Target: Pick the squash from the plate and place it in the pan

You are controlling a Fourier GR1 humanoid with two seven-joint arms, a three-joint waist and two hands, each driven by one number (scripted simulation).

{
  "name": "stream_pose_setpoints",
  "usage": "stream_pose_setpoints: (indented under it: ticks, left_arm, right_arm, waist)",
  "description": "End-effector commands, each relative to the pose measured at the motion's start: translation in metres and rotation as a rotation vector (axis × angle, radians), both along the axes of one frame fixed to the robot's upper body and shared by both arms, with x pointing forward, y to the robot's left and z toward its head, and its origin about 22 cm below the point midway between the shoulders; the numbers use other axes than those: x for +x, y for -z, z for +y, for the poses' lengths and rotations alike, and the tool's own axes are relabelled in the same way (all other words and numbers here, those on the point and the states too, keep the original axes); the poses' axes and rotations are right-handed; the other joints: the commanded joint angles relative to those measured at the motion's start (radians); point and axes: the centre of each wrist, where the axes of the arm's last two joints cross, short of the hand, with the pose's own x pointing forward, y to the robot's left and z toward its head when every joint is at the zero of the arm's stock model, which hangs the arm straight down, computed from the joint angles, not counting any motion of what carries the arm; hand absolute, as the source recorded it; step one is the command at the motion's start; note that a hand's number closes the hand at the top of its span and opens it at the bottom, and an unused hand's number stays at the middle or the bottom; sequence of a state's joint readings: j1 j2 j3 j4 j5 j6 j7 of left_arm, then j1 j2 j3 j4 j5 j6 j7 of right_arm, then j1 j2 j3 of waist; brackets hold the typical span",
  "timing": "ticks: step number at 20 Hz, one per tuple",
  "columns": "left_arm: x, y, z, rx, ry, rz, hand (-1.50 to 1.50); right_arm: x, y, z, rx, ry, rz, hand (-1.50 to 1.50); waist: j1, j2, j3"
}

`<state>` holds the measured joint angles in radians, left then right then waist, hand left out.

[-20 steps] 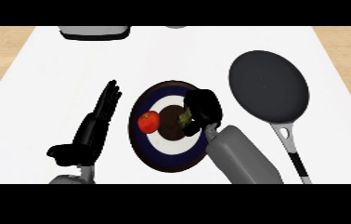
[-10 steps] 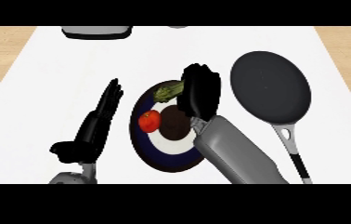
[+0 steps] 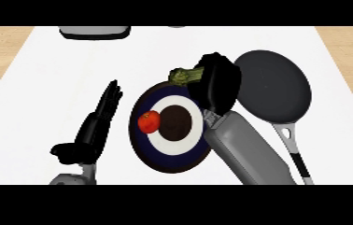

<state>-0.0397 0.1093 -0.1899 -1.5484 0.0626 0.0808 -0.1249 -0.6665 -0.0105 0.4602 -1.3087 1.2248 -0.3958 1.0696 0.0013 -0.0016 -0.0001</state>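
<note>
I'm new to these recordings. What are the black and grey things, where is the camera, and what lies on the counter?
The camera sits at the robot's head, looking steeply down on a white counter. The grey forearms ending in black hands are the robot's own. Its right hand is curled round a green squash, at the far edge of a blue and white plate, beside a dark pan. A red tomato lies on the plate. The left hand rests open left of the plate, holding nothing.
</note>
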Motion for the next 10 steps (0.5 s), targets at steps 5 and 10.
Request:
stream_pose_setpoints:
  ticks: [5,10]
  left_arm:
    - [-0.014,-0.005,0.001,-0.001,0.018,0.004,0.00]
    - [-0.003,0.002,0.006,-0.004,-0.004,-0.001,0.00]
  right_arm:
    - [0.014,0.037,-0.081,0.088,0.237,-0.099,1.50]
    - [0.040,0.047,-0.131,-0.066,0.329,-0.156,1.50]
  waist:
    - [0.001,0.001,0.001]
    - [0.006,0.005,0.000]
